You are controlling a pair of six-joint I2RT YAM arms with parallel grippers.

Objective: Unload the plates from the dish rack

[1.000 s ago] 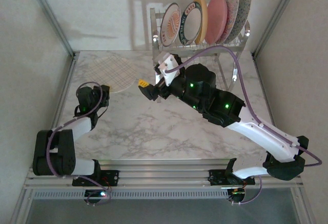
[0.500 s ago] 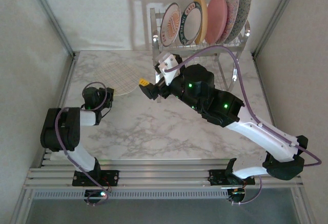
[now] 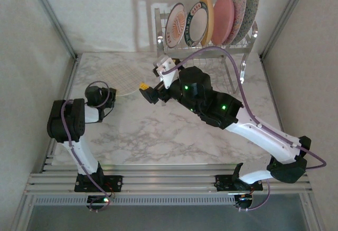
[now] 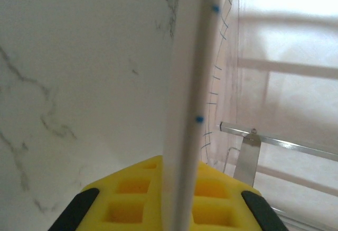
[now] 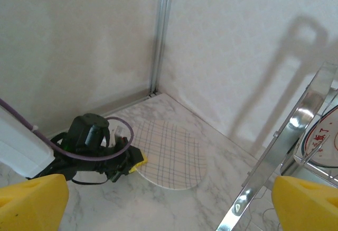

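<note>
Chrome dish rack point(image 3: 158, 30) holds six plates point(image 3: 223, 18) upright on top; a seventh, checked plate point(image 3: 122, 75) lies on the marble table point(image 3: 158, 130), rim pinched by the left gripper point(image 3: 112, 94). Right gripper point(image 3: 152, 82) gapes wide, empty.

My left arm point(image 3: 66, 121) and right arm point(image 3: 248, 128) mix black housings point(image 3: 198, 91) with white links point(image 3: 264, 133) and purple cables point(image 3: 240, 62). My left hand point(image 3: 111, 95) and right hand point(image 3: 148, 90) have yellow fingers point(image 5: 33, 201).

The white marble table point(image 3: 158, 136) carries a checked plate point(image 3: 122, 75) lying at its far left. A chrome dish rack point(image 3: 211, 46) stands at its far edge
</note>
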